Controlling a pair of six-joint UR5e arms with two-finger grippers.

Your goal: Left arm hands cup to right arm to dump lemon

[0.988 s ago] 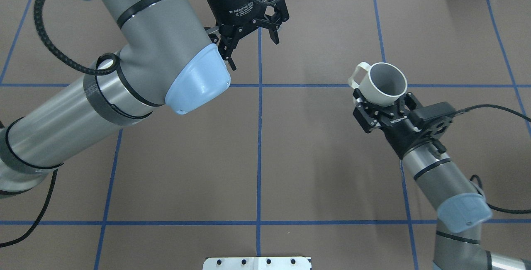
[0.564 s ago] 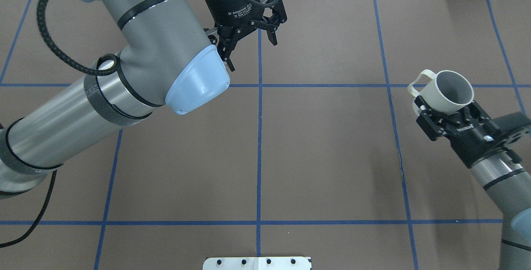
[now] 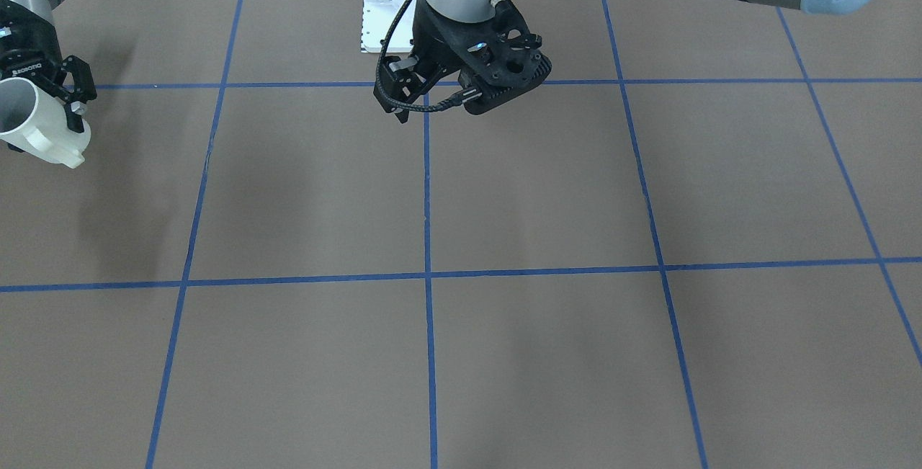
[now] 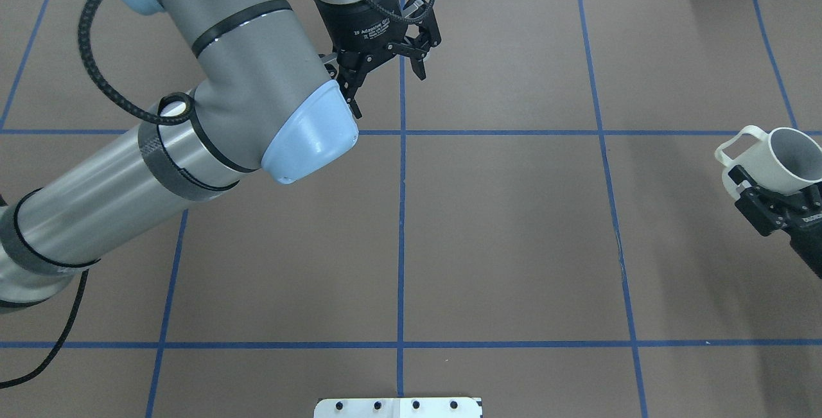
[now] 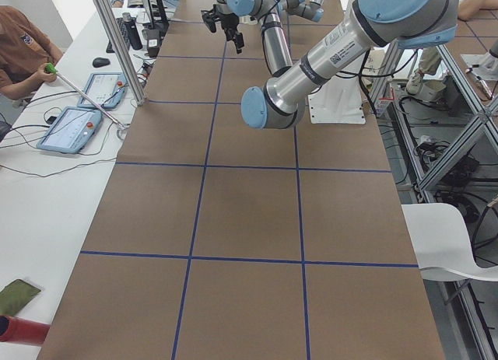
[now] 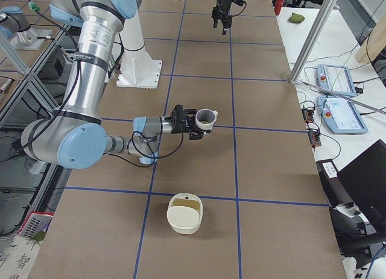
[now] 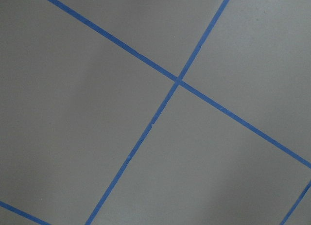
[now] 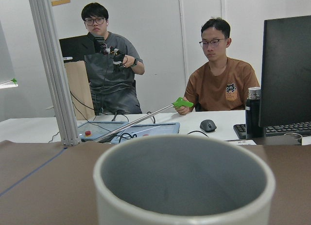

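The right claw (image 4: 774,194) grips the cup (image 4: 783,158); the left claw (image 4: 388,92) is spread apart, empty. Hold the cup upright until it is over the white container (image 6: 184,214), then tip slowly.

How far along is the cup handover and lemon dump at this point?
Done: the handover. The right gripper is shut on the cup, while the left gripper hangs open and empty over the table's middle. In hand: the cup is held mouth up off the table. Left: tipping the lemon out, perhaps into the cream container standing on the table nearby.
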